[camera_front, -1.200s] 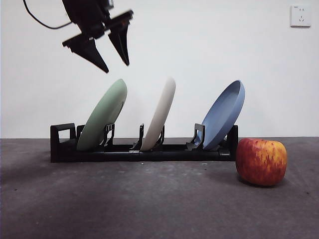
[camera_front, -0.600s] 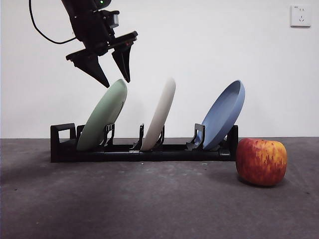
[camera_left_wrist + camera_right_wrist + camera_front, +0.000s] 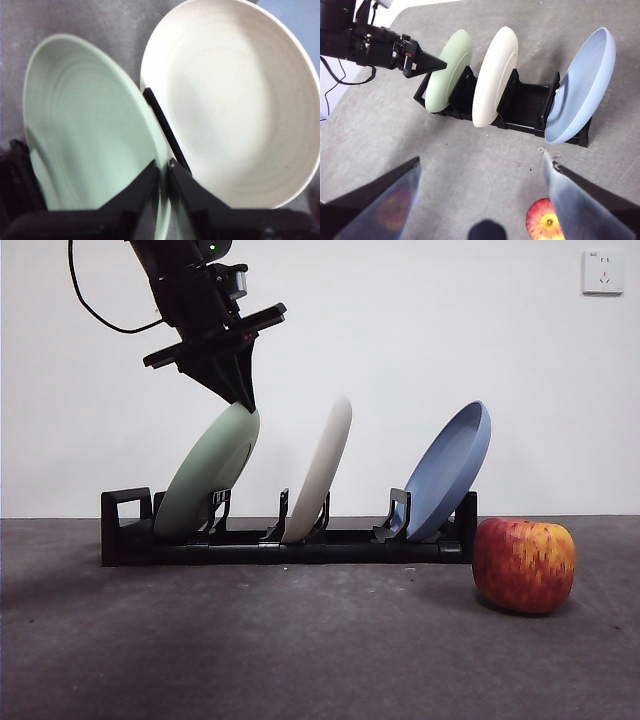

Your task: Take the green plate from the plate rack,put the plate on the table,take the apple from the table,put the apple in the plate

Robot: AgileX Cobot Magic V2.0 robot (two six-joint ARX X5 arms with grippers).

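The green plate (image 3: 205,475) leans in the left slot of the black plate rack (image 3: 125,530) on the dark grey table (image 3: 300,640). My left gripper (image 3: 240,398) comes down from the upper left and is shut on the plate's top rim. In the left wrist view both jaws pinch that rim (image 3: 162,167) of the green plate (image 3: 85,130). The red and yellow apple (image 3: 524,565) sits on the table just right of the rack. My right gripper (image 3: 481,160) is open and empty, high above the table, with the apple (image 3: 544,225) below it.
A cream-white plate (image 3: 322,475) stands in the rack's middle slot, close beside the green one. A blue plate (image 3: 450,470) leans in the right slot near the apple. A white wall with an outlet (image 3: 603,272) stands behind. A black cable hangs from the left arm.
My left gripper came down and to the right onto the green plate's top rim and its jaws went from open to shut on it. The green plate's top has tipped slightly to the right; the other plates and apple have not moved.
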